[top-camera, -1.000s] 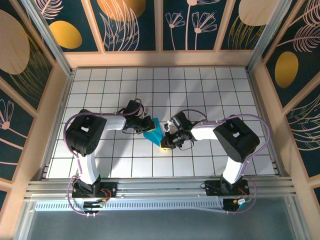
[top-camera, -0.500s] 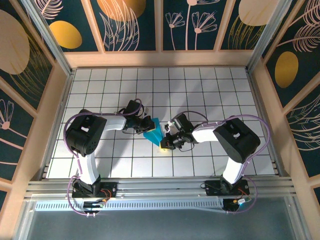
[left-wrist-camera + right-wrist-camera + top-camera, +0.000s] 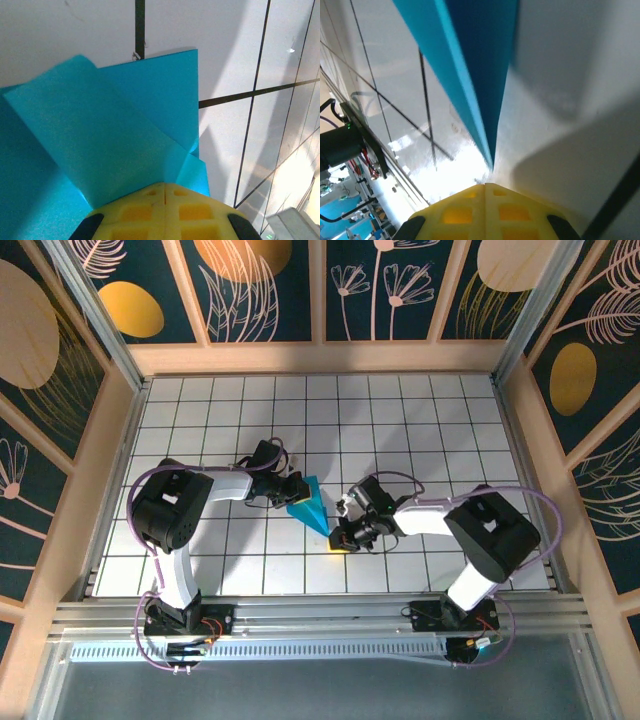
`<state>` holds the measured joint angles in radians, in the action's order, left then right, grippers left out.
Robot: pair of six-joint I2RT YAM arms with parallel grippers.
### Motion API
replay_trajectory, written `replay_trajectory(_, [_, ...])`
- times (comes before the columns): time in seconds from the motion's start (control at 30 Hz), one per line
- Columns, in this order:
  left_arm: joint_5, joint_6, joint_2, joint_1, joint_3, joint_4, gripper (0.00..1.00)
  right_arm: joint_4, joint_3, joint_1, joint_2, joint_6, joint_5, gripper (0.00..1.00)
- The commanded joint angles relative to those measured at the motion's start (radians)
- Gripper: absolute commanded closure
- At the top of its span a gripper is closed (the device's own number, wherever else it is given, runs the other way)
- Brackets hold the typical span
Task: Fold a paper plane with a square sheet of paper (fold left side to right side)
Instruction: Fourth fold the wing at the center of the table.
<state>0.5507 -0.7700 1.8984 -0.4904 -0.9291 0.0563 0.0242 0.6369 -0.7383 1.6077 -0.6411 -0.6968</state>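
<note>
cyan paper (image 3: 308, 502) sits mid-desk, folded to a narrow wedge, wide end toward the far side, sharp point toward the near-right. It lies on the white tiled desk (image 3: 420, 420), between the two arms. left tool (image 3: 293, 492) is at the paper's left edge, jaws fully closed. In the left wrist view its yellow pads (image 3: 135, 212) meet with no gap, and a raised flap of the paper (image 3: 100, 130) runs right down into the tips, so it looks pinched. A flatter layer lies behind that flap on the tiles. right tool (image 3: 338, 540) is low at the paper's pointed end, jaws also closed tight and holding nothing. In the right wrist view its pads (image 3: 455, 215) are pressed together, with the paper's tip (image 3: 480, 75) ending just ahead of them. Can't tell whether tip and pads actually touch. The two tools are apart, one on each side of the wedge.
</note>
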Motion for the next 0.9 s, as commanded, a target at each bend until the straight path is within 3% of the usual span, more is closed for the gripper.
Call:
replay_trajectory(0.0, [-0.109,0.012,0.047,0.000,0.034,-0.132,1.00,0.093,0.067,0.012,-0.073,0.025,-0.009,1.00])
replay_trajectory(0.13, [-0.107,0.011,0.046,0.000,0.034,-0.130,1.00,0.089,0.131,0.028,-0.065,0.050,-0.010,1.00])
replay_trajectory(0.43, [-0.107,0.014,0.044,0.000,0.033,-0.132,1.00,-0.010,0.229,0.041,0.112,0.017,0.059,1.00])
replay_trajectory(0.87, [-0.107,0.013,0.041,0.000,0.033,-0.131,1.00,-0.152,0.158,0.059,0.154,-0.043,0.033,1.00])
